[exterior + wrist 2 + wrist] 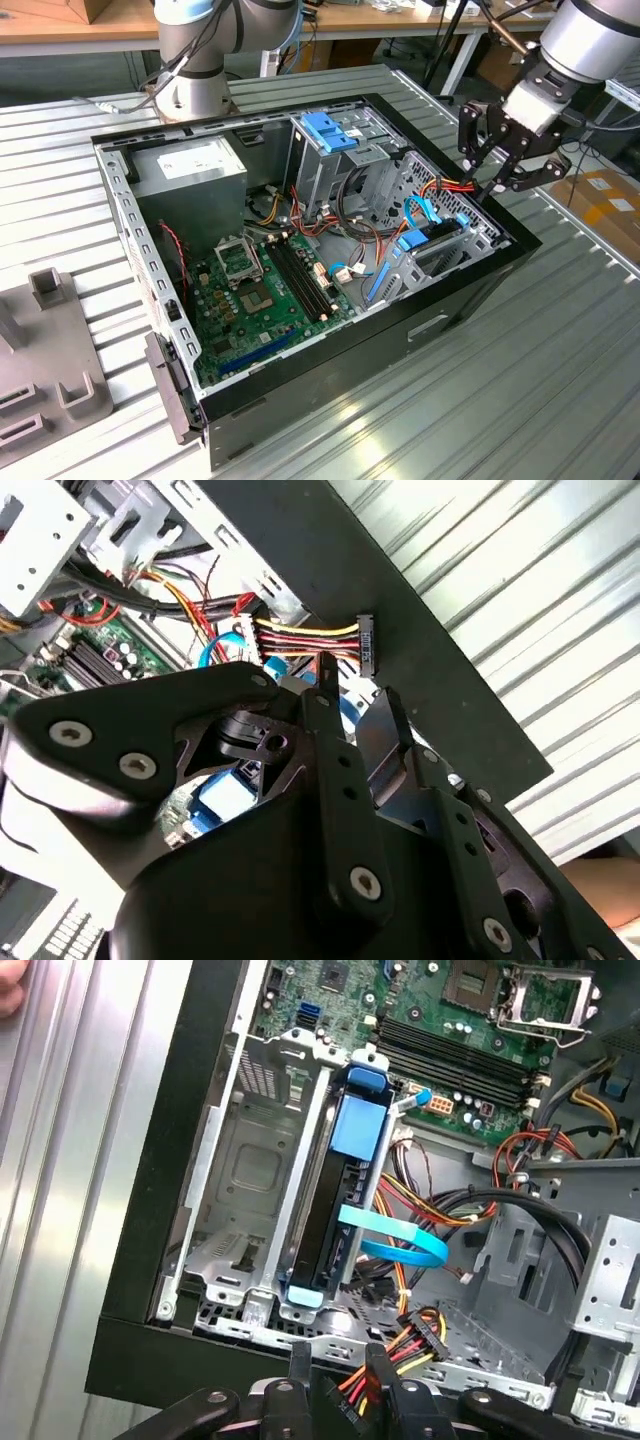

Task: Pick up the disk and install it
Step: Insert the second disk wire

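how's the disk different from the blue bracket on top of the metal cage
The disk stands on edge in a slot of the drive bay by the case's edge, near the gripper; the blue bracket lies flat atop the metal cage, farther from it. The disk shows a dark body with blue at top and ends; the bracket is blue throughout. Both sit inside the case.

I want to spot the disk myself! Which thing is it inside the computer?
Look in the open computer case, at the silver metal cage by its black side wall. The disk stands on its edge in that cage. It is a dark slab with a bright blue frame, unlike the thin, floppy blue cable next to it.
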Motion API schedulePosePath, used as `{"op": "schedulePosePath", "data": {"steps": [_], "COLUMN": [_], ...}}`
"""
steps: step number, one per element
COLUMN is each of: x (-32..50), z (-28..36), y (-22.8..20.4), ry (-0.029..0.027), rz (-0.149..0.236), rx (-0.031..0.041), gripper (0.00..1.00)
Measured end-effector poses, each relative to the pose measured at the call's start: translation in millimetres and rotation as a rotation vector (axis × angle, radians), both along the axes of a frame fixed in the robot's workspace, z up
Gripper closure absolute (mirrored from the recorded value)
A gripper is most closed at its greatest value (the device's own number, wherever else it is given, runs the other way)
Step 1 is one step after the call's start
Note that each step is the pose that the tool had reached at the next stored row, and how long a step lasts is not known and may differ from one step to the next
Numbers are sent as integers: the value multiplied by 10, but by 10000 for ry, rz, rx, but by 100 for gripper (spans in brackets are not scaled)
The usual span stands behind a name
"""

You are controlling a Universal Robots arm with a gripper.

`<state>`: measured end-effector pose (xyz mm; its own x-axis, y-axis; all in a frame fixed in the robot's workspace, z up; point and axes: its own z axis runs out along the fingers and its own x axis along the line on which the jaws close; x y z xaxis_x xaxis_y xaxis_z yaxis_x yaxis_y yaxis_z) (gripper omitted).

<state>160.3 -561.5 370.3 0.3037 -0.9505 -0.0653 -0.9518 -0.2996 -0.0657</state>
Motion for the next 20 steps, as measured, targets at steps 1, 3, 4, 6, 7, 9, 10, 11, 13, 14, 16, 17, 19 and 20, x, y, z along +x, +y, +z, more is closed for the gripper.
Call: {"op": "schedulePosePath", "data": {"steps": [1,3,4,6,7,9,10,11,13,14,16,17,19,20], "x": [0,0,0,0,0,0,0,0,0,0,0,0,0,4], "z": [0,0,0,0,0,0,0,0,0,0,0,2,25,26], "y": [0,0,0,0,0,0,0,0,0,0,0,0,0,1], "ry": [0,0,0,0,0,0,0,0,0,0,-1,-1,0,0], "rz": [316,1140,1493,1913,2207,2725,2916,3139,3760,4022,4422,4472,4584,4694], "rx": [1,0,1,0,1,0,0,0,1,2,3,3,3,3], "gripper": [65,65,65,65,65,65,65,65,65,65,65,65,65,65]}}
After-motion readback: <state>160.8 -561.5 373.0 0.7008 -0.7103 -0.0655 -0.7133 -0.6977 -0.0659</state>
